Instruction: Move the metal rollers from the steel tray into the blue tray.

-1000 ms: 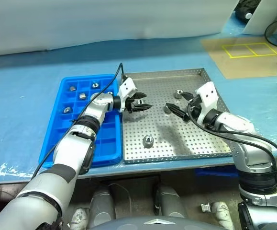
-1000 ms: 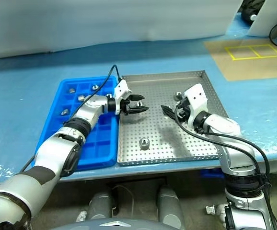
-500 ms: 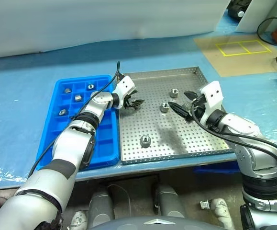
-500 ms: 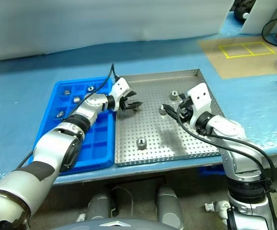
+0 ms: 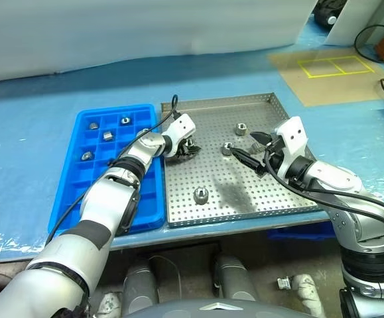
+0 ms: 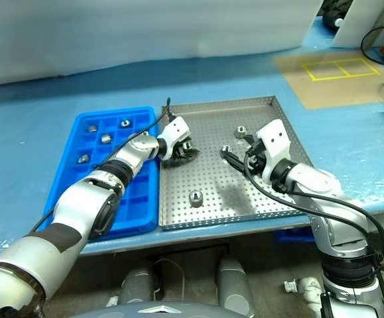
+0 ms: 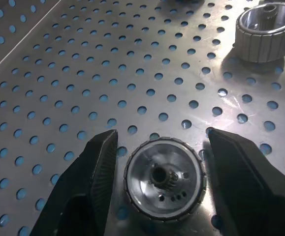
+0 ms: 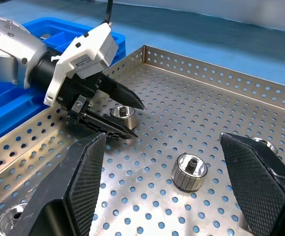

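The steel tray holds several metal rollers: one at the back, one mid-tray, one near the front. My left gripper is down on the tray floor, open, with a roller lying between its fingers and a gap on each side. The right wrist view shows that same left gripper astride its roller. My right gripper hovers open and empty just right of the mid-tray roller. The blue tray on the left has several rollers in its far compartments.
A brown board with yellow tape squares lies at the back right of the blue-covered table. Black cables run along the far right edge. A white sheet closes off the back.
My left gripper has tilted down and sunk to the tray floor, so its fingers now stand either side of a roller. The right gripper has stayed about where it was.
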`<act>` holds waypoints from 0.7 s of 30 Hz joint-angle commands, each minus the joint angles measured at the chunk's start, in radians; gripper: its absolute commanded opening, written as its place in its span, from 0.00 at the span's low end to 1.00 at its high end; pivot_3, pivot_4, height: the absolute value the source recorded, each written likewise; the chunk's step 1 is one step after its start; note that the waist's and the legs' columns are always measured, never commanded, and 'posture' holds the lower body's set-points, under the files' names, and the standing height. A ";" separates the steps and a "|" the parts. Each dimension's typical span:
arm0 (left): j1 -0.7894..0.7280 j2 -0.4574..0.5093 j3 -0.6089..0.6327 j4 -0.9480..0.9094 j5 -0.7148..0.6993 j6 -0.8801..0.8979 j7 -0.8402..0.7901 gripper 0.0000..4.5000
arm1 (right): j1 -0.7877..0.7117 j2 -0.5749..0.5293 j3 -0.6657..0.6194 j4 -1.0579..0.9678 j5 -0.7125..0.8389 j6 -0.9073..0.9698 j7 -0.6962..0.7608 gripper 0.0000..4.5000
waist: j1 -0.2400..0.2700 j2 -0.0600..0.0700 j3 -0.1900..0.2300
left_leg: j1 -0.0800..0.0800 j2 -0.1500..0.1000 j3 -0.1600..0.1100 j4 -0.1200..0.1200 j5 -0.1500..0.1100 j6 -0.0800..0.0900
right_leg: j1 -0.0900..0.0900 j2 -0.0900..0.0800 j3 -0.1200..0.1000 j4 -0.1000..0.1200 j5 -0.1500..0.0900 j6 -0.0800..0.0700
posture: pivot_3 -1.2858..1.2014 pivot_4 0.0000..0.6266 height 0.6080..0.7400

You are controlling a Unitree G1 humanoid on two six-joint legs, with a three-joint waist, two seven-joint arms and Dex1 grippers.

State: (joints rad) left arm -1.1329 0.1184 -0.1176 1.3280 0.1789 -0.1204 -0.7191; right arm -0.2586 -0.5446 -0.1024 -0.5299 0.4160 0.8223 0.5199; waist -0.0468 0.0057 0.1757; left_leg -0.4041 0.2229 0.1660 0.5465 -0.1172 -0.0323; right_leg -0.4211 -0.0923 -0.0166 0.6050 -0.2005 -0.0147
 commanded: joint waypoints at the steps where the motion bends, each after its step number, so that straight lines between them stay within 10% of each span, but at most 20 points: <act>1: 0.016 0.009 -0.006 0.017 0.027 0.036 0.053 0.69 | 0.012 -0.013 -0.015 -0.056 0.005 -0.003 -0.016 0.85 | -0.003 0.000 0.000 | 0.000 0.000 0.000 0.000 0.000 0.000 | 0.000 0.000 0.000 0.000 -0.003 0.005 | 0.26 0.24 1.00; 9: 0.027 0.016 -0.006 0.017 0.047 0.050 0.031 0.69 | 0.009 -0.014 -0.013 -0.044 -0.004 -0.014 -0.039 0.85 | -0.025 -0.001 -0.001 | 0.000 -0.001 0.000 0.005 0.000 0.001 | 0.001 0.000 0.001 0.000 -0.004 0.007 | 0.26 0.24 1.00; 21: 0.033 0.034 0.003 0.007 0.043 0.024 0.004 0.39 | -0.022 -0.010 0.013 0.002 -0.023 -0.041 -0.039 0.86 | -0.026 -0.001 -0.001 | -0.002 -0.001 0.001 0.006 -0.003 0.004 | 0.000 0.000 0.001 -0.002 -0.004 0.007 | 0.28 0.24 1.00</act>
State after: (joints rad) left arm -1.1290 0.1383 -0.1166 1.3211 0.2175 -0.1017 -0.7157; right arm -0.2598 -0.5477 -0.0898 -0.5181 0.3957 0.8069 0.4777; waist -0.0729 0.0051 0.1746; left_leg -0.4058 0.2216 0.1666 0.5522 -0.1202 -0.0279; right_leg -0.4207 -0.0922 -0.0161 0.6026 -0.2043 -0.0073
